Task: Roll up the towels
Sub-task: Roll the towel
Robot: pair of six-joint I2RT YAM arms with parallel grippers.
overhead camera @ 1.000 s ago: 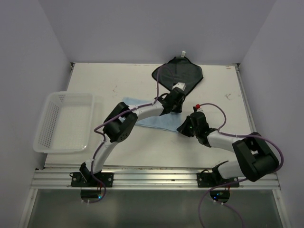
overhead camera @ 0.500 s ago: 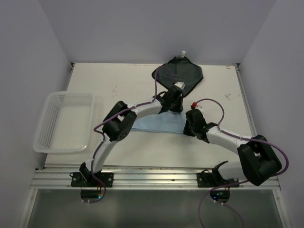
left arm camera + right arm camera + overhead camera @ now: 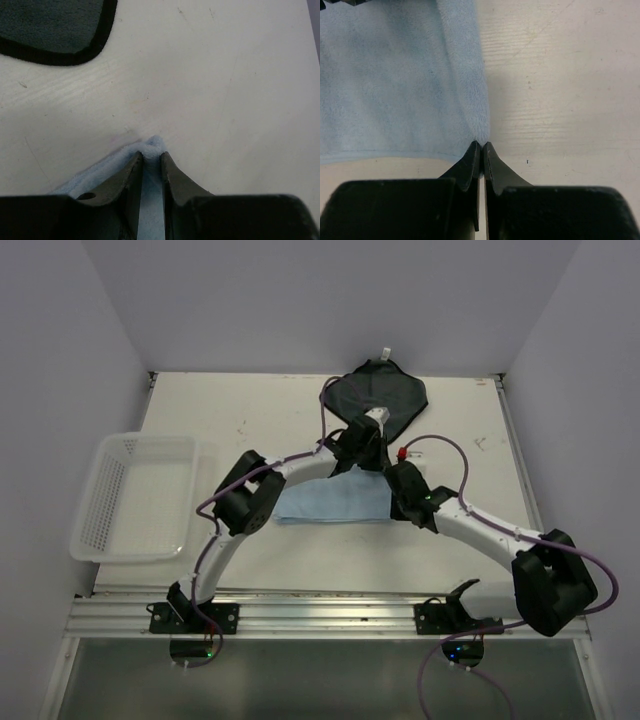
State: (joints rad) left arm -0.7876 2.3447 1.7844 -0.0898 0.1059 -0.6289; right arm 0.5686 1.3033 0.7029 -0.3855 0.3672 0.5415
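Your left gripper [image 3: 150, 156] pinches the far right corner of the blue towel [image 3: 330, 504], your right gripper [image 3: 481, 146] the near one — it stretches leftward from both, long axis left-to-right.

I see the light blue towel [image 3: 395, 85] as soft, fuzzy fleece cloth; the dark towel [image 3: 45, 25] is matt short-nap cloth with a black hem. The surface [image 3: 225, 100] looks like white-painted wood, matt, grainy, scuffed. The basket [image 3: 140, 440] is white plastic mesh; the right pincer [image 3: 481, 145] is matt black plastic
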